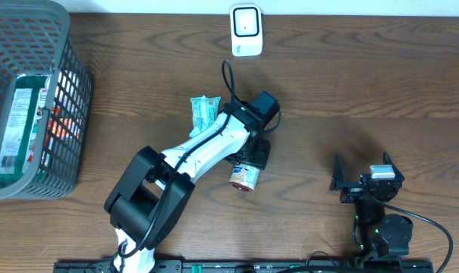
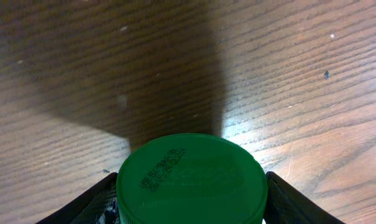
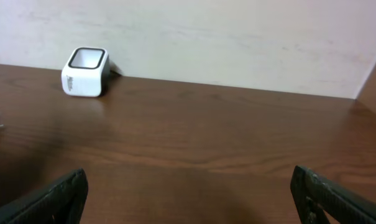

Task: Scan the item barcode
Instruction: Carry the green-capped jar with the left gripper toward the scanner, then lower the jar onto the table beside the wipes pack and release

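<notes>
A small jar [image 1: 245,177] with a green lid [image 2: 191,178] and a printed label sits between the fingers of my left gripper [image 1: 249,161], near the middle of the table. In the left wrist view both black fingers [image 2: 286,200] press against the lid's sides, so my left gripper [image 2: 191,190] is shut on the jar. The white barcode scanner [image 1: 245,30] stands at the table's far edge, well beyond the jar; the right wrist view shows the scanner [image 3: 85,71] at upper left. My right gripper [image 1: 363,173] rests at the near right, open and empty [image 3: 188,190].
A pale green packet [image 1: 204,111] lies just left of the left arm. A grey wire basket [image 1: 70,114] holding packaged goods stands at the far left. A light wall rises behind the table's far edge.
</notes>
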Robot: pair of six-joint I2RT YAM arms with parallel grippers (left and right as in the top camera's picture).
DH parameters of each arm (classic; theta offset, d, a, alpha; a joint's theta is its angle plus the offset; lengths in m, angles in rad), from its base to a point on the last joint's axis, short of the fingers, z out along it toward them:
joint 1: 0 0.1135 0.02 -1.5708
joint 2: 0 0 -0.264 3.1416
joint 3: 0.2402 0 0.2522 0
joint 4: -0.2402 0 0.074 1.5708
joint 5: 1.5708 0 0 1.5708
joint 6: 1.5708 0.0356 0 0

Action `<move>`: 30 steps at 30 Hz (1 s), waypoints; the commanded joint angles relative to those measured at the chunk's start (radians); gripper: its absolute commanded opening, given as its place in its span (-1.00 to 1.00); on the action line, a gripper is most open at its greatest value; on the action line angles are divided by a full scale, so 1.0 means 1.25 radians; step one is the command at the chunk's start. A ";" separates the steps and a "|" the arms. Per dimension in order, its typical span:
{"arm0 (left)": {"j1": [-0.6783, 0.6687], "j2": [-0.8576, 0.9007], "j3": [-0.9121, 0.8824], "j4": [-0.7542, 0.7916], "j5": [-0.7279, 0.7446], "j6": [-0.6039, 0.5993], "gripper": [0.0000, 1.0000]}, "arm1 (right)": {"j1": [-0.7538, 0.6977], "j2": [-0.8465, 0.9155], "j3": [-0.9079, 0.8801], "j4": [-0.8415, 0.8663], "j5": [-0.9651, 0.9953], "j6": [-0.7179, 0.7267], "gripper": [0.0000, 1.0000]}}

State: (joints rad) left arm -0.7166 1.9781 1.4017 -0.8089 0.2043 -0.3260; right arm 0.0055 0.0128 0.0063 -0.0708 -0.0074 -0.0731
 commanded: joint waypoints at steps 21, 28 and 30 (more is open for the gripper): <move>0.018 -0.109 0.054 0.004 -0.153 0.030 0.75 | 0.002 0.001 -0.001 -0.003 -0.004 -0.008 0.98; 0.042 -0.153 0.053 -0.109 -0.170 0.030 -0.42 | 0.002 0.001 -0.001 -0.003 -0.004 -0.008 0.98; 0.043 -0.150 0.044 -0.143 -0.207 0.029 -0.72 | 0.002 0.001 -0.001 -0.003 -0.004 -0.008 0.99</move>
State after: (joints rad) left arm -0.6678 1.7855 1.4590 -0.9508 0.0174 -0.2932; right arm 0.0055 0.0128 0.0063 -0.0708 -0.0074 -0.0734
